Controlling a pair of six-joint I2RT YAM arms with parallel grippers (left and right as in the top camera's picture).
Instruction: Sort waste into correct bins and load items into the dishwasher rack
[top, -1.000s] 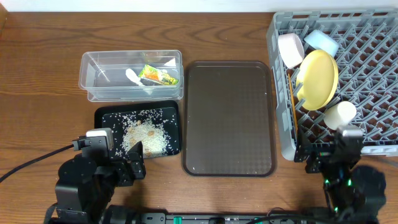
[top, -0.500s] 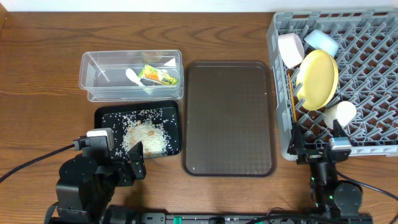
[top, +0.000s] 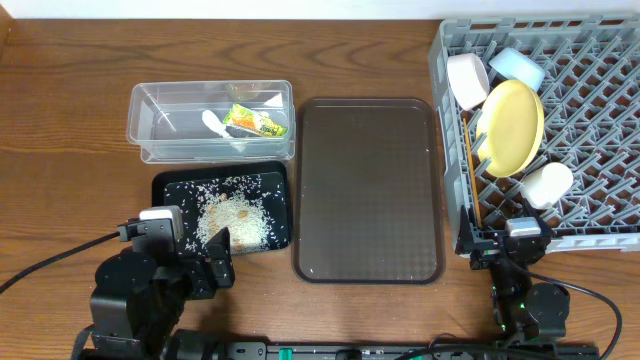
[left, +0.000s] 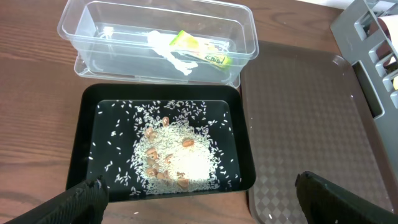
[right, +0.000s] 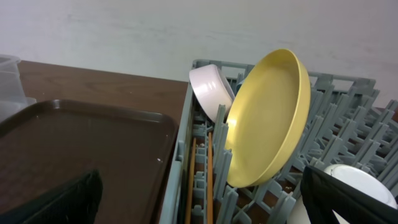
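Observation:
The clear tub (top: 150, 120) holds the snack wrapper (top: 255, 122) and the white scrap (top: 212, 122). The black tray (top: 163, 200) holds the rice (top: 235, 220). The grey rack (top: 600, 130) holds the yellow plate (top: 512, 125), white bowl (top: 467, 80), light-blue bowl (top: 516, 67), small white cup (top: 548, 184) and chopsticks (top: 470, 170). My left gripper (left: 199, 208) is open and empty just in front of the black tray. My right gripper (right: 202, 208) is open and empty at the rack's front left corner, in front of the plate (right: 267, 118) and chopsticks (right: 199, 180).
The brown serving tray (top: 368, 190) lies bare between the bins and the rack. The rack wall (right: 180, 162) stands right before my right gripper. Wood table (top: 60, 150) spreads to the left.
My right gripper has drawn back from the cup, leftward and downward. The left arm and all objects have stayed put.

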